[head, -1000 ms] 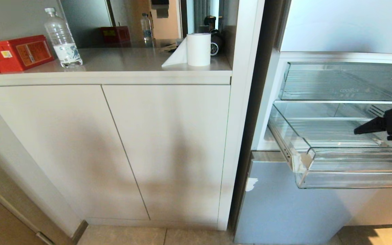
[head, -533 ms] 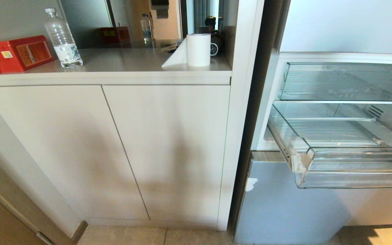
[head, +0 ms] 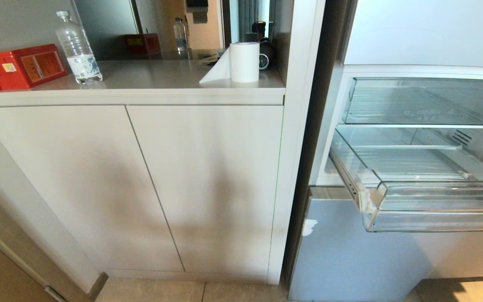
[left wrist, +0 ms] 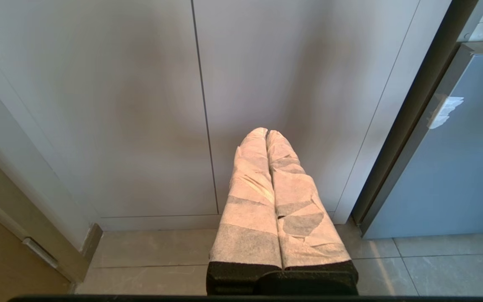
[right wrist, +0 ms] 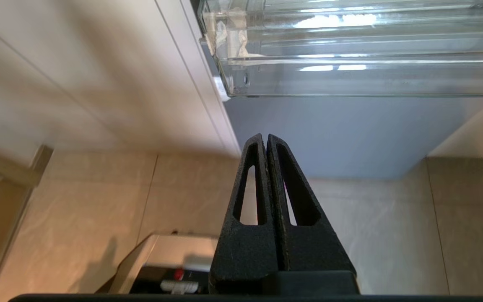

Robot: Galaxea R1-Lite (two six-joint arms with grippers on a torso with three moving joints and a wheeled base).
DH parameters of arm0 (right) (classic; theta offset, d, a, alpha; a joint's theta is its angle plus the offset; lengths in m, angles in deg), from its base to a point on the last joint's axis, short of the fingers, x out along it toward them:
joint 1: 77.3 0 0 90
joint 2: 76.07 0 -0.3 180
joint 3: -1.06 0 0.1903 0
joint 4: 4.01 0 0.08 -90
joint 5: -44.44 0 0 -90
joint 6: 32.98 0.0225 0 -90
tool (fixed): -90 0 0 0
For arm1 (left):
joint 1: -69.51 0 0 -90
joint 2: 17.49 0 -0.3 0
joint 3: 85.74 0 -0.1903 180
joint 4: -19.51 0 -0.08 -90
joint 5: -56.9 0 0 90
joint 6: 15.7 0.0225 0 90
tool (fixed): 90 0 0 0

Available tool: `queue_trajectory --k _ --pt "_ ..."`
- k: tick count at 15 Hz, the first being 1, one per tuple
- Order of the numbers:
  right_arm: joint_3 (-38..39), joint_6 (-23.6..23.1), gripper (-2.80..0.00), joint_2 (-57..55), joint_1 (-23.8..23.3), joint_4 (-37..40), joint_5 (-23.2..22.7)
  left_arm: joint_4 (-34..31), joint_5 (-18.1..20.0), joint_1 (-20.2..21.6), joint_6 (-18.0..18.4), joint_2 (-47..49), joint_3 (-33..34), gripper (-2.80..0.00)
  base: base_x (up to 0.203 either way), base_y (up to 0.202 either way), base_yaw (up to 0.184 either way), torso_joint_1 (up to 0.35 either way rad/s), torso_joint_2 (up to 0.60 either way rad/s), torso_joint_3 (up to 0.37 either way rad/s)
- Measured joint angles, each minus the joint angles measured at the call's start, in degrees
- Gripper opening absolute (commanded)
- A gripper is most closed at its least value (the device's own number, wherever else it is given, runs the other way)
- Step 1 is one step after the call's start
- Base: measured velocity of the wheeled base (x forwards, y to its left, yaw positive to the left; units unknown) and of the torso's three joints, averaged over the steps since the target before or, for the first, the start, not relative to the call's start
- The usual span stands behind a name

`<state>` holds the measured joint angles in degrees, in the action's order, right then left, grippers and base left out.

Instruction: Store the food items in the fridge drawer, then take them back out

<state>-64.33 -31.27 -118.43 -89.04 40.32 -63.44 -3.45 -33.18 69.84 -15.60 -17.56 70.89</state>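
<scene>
We find the fridge drawer (head: 426, 197) pulled out with no fruit visible inside, presumably awaiting loading; our right pincer (right wrist: 266, 140) hangs clenched and empty below its lip; the left pincer (left wrist: 266, 134) sits clenched, parked in front of the cabinet doors.

Fridge drawer (head: 434, 209): pulled out, right of the cabinet (head: 141, 184), below the lettered bin (head: 421, 102).
Counter (head: 162, 77): box (head: 19, 66) leftmost, bottle (head: 78, 48) beside it, paper roll (head: 243, 61) rightmost.
</scene>
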Motion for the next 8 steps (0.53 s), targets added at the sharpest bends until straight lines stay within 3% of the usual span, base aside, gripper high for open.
queue_trajectory --k 8 --pt "28.3 -1.3 -2.80 13.7 1.0 -27.7 0.7 0.0 0.0 0.0 0.0 0.0 0.0 -2.80 0.000 0.000 0.000 0.000 0.00 0.000"
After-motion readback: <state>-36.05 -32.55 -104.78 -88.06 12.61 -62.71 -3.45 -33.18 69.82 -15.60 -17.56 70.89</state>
